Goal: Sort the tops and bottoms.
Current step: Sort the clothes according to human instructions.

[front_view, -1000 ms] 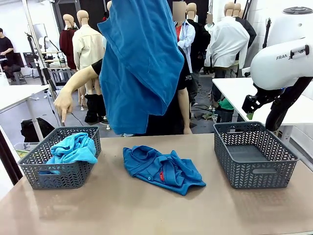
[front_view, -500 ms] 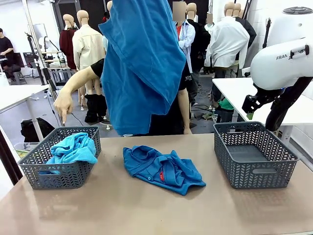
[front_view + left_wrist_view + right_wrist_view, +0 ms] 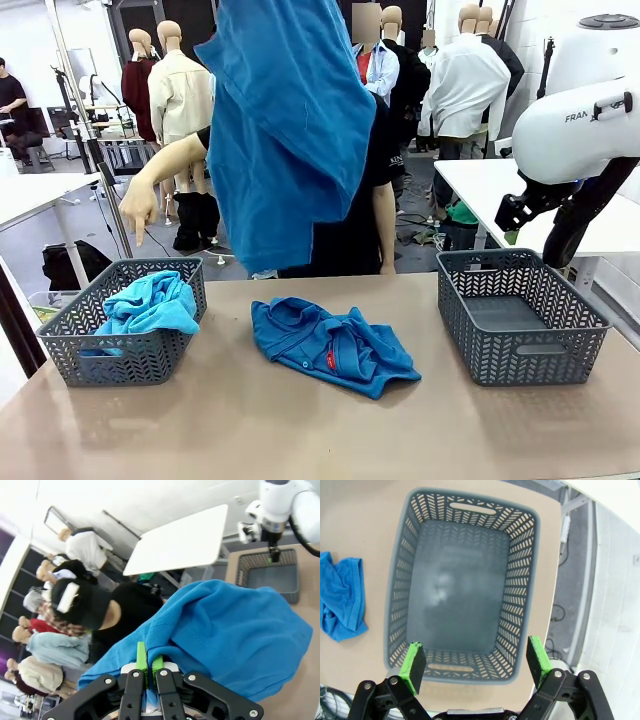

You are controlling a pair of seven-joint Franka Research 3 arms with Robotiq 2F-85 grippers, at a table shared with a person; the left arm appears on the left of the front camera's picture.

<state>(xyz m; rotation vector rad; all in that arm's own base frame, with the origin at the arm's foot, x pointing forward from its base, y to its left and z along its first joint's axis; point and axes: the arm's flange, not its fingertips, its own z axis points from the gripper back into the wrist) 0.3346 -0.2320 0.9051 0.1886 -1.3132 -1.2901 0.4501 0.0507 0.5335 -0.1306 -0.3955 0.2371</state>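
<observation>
I hold one blue top [image 3: 285, 130] high above the surface [image 3: 250, 420], my left claw [image 3: 148, 659] pinching its edge. The person's hand [image 3: 138, 208] points at the left basket [image 3: 62, 345], so I judge the next move is to carry it there and release. The right wrist view adds my right claw [image 3: 475, 652], spread above the empty right basket [image 3: 400, 590].
</observation>
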